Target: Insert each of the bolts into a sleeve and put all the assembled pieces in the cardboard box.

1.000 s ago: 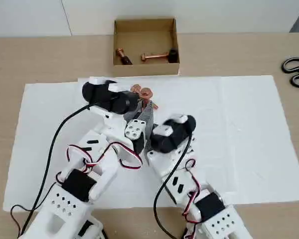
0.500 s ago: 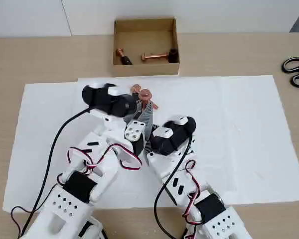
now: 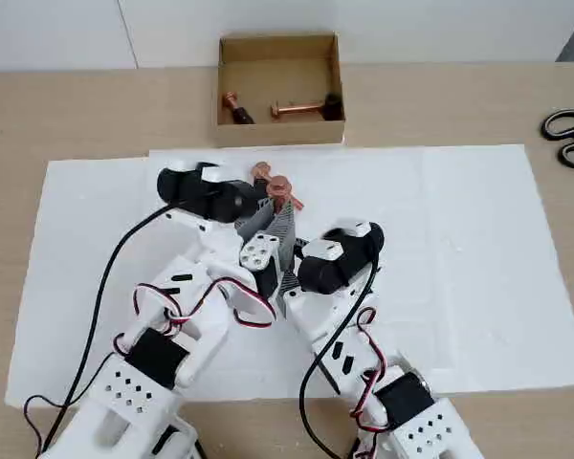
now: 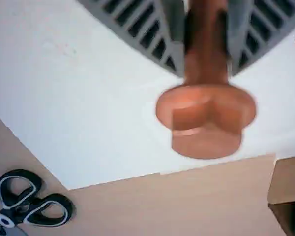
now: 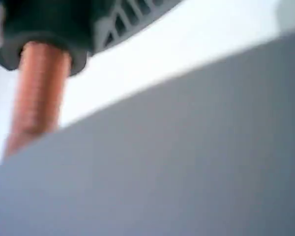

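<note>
Cardboard box [image 3: 277, 132] sits at the top centre of the high view with two assembled pieces [image 3: 301, 108] inside. Below it both arms meet over the white paper [image 3: 478, 249], and a copper bolt [image 3: 280, 185] sticks up from the left gripper [image 3: 268, 203].

Left wrist view, top centre: grey ribbed fingers [image 4: 137, 24] pinch that bolt's shank.

Right wrist view, upper left: a black sleeve [image 5: 44, 24] with a copper threaded shaft [image 5: 37, 93] poking out. Whether the right gripper [image 3: 285, 225] holds anything I cannot tell

High view looks down over table [image 3: 77, 105]; wrist views both close on bolt [image 4: 205, 118].
</note>
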Robot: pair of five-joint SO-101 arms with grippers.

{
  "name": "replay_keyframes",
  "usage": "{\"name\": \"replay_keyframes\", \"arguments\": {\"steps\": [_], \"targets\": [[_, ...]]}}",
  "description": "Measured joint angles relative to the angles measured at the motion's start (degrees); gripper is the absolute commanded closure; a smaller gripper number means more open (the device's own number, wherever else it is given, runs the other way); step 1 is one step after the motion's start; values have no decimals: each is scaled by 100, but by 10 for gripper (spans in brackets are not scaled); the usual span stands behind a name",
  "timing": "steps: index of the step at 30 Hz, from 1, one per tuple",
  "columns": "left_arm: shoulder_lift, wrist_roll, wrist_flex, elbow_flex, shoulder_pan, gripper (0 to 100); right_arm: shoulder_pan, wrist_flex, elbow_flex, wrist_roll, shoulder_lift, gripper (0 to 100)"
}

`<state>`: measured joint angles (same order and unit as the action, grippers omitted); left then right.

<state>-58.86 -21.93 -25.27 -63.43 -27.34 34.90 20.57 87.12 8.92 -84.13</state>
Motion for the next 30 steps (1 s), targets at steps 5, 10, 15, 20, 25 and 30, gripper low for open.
{"name": "replay_keyframes", "arguments": {"steps": [5, 10, 15, 20, 25, 30], "targets": [[-9, 0, -325, 0, -9, 994, 9, 0, 9, 0, 0, 995], [-9, 0, -615, 0, -18, 994, 9, 0, 9, 0, 0, 995], [-53, 0, -941, 18, -26, 994, 9, 0, 9, 0, 0, 995], [-62, 0, -1442, 193, -26, 992, 18, 0, 18, 0, 0, 995], [-62, 9, -1714, 369, -26, 957, 18, 0, 9, 0, 0, 995], [-62, 9, -1837, 369, -132, 920, -53, 0, 18, 0, 0, 995]]}}
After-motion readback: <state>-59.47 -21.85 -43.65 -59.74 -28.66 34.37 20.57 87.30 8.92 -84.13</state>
